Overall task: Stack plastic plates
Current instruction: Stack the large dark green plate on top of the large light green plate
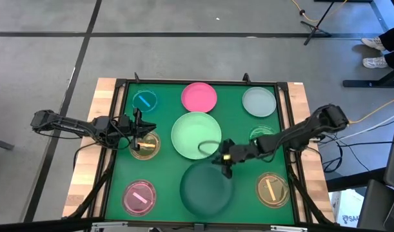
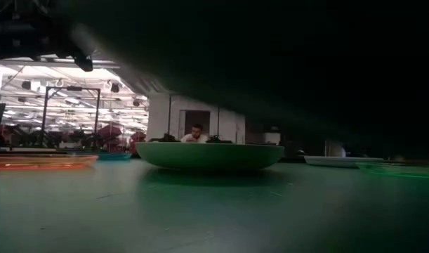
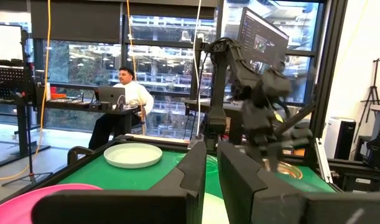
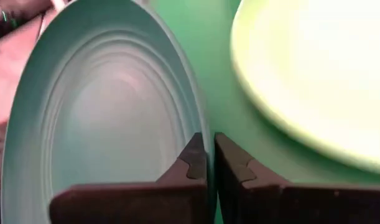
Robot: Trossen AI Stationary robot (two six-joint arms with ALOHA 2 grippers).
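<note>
The large dark green plate [image 1: 206, 188] is near the table's near edge, and my right gripper [image 1: 224, 162] is shut on its far-right rim. In the low view its dark underside [image 2: 305, 63] fills the upper picture, above the mat. The large light green plate [image 1: 197, 134] rests flat at the middle, just beyond it. The pink plate [image 1: 199, 96] and the pale grey-green plate [image 1: 258, 102] lie along the far side. Small translucent plates lie around these. My left gripper [image 1: 140, 132] waits above a small amber plate [image 1: 145, 145], its fingers nearly together and holding nothing. My right gripper [image 4: 209, 155] pinches the dark green plate's rim [image 4: 205, 134], one finger inside the bowl and one outside. The fingers come from the table's right, slanting down. In the low view the plate hangs above the mat, seen from below.
Small translucent plates: blue [image 1: 144, 100] far left, pink [image 1: 139, 197] near left, amber [image 1: 272, 189] near right, green [image 1: 264, 135] under my right arm. A raised frame borders the green mat [image 1: 164, 174]. A person sits at a desk [image 3: 124, 93] beyond the table.
</note>
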